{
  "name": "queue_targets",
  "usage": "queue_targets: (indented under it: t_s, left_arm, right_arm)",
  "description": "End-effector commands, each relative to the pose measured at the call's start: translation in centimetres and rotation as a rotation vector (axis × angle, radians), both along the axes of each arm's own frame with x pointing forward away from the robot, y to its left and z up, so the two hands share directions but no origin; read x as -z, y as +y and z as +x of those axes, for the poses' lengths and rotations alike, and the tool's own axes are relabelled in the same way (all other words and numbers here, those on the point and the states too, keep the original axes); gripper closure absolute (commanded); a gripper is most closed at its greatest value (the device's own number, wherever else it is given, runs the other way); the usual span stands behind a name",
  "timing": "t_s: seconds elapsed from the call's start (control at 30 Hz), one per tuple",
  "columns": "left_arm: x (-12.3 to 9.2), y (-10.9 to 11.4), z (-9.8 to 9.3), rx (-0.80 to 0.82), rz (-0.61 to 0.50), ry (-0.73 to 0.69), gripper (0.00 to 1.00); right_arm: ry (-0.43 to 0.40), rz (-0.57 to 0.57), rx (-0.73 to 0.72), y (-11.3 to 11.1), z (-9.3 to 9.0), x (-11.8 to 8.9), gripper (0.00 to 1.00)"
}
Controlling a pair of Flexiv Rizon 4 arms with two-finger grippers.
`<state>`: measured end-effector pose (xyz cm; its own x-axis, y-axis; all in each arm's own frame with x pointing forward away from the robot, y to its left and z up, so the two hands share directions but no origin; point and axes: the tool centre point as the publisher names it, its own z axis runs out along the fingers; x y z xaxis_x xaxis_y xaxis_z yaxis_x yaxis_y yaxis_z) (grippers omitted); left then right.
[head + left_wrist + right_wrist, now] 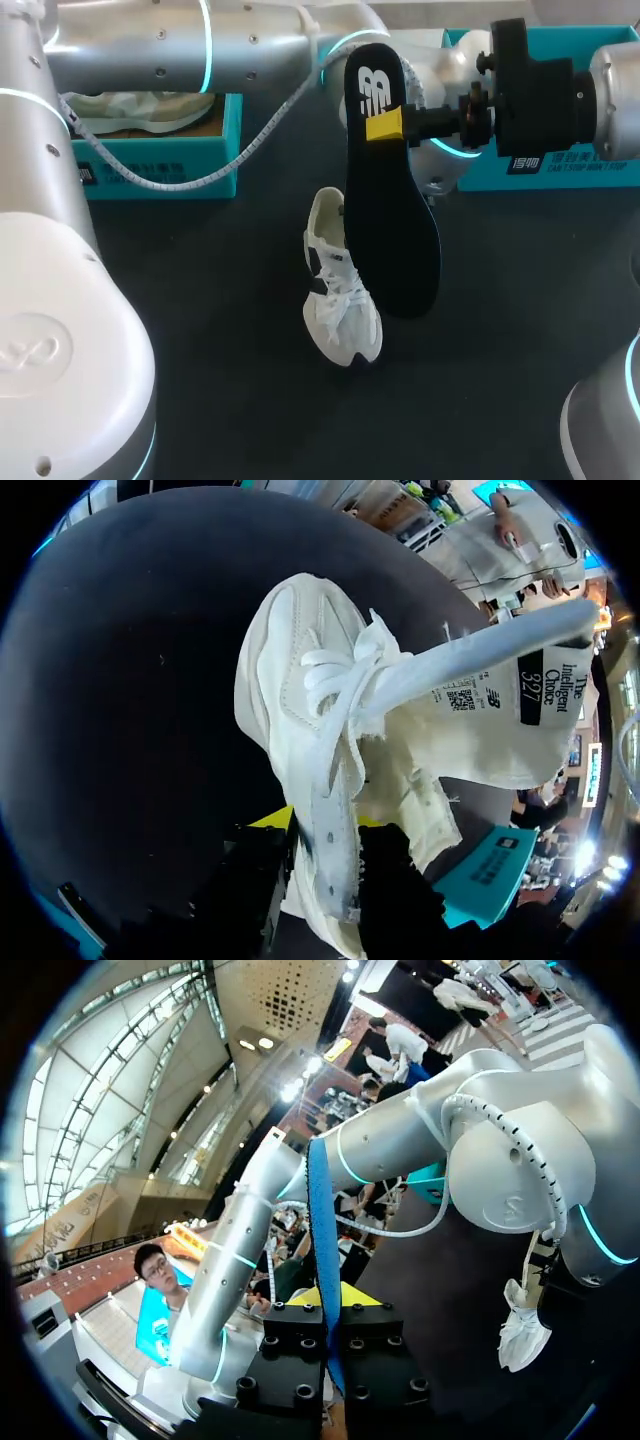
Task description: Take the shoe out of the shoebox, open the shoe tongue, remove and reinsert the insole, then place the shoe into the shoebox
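The right gripper (386, 124) is clamped on the logo end of the black insole (392, 230), which reaches out from its fingers over the table (200, 300). In the right wrist view the insole stands edge-on between them. The white shoe (335, 290) lies just beside the insole. The left gripper (325, 845) is closed on the shoe's lace edge, and the tongue (480, 670) is open ahead of it.

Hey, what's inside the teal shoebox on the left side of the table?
In the shoebox, something pale lies on the brown floor, likely another shoe or wrapping paper. My left arm covers the back part, so the rest is hidden.
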<state>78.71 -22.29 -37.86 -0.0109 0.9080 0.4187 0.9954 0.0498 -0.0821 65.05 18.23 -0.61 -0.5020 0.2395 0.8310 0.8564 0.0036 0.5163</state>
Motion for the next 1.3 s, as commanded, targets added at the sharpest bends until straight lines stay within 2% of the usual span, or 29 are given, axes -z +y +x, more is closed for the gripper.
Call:
queue_targets:
  t_s: [0.03,0.17,0.43,0.63,0.77,1.0,1.17,1.3]
  left_arm:
    - [-0.8,0.3,0.4,-0.002,-0.021,0.014,0.0]
    - [-2.8,0.3,1.2,-0.015,-0.088,0.026,0.0]
    - [-7.3,-0.5,4.2,-0.085,-0.276,0.006,0.0]
    - [-10.3,-0.4,5.5,-0.134,-0.444,0.026,0.0]
    - [-12.5,0.7,6.0,-0.143,-0.568,0.039,0.0]
    - [-15.5,3.8,7.1,-0.132,-0.779,0.061,0.0]
    - [-18.4,6.0,7.1,-0.118,-0.92,0.059,0.0]
    - [-20.4,7.3,6.5,-0.107,-1.009,0.036,0.0]
  right_arm:
    - [0.003,-0.003,0.001,0.4,0.2,0.0,1.0]
    - [0.003,-0.003,0.001,0.4,0.2,0.0,1.0]
    - [0.003,-0.003,0.001,0.4,0.2,0.0,1.0]
    - [0.003,-0.003,0.001,0.4,0.2,0.0,1.0]
    - [0.028,0.006,0.082,-1.9,0.6,0.1,1.0]
    - [0.084,0.004,0.127,-5.1,3.5,0.7,1.0]
    - [0.206,0.03,0.174,-6.7,6.6,1.7,1.0]
    - [0.256,0.027,0.201,-7.3,9.3,2.4,1.0]
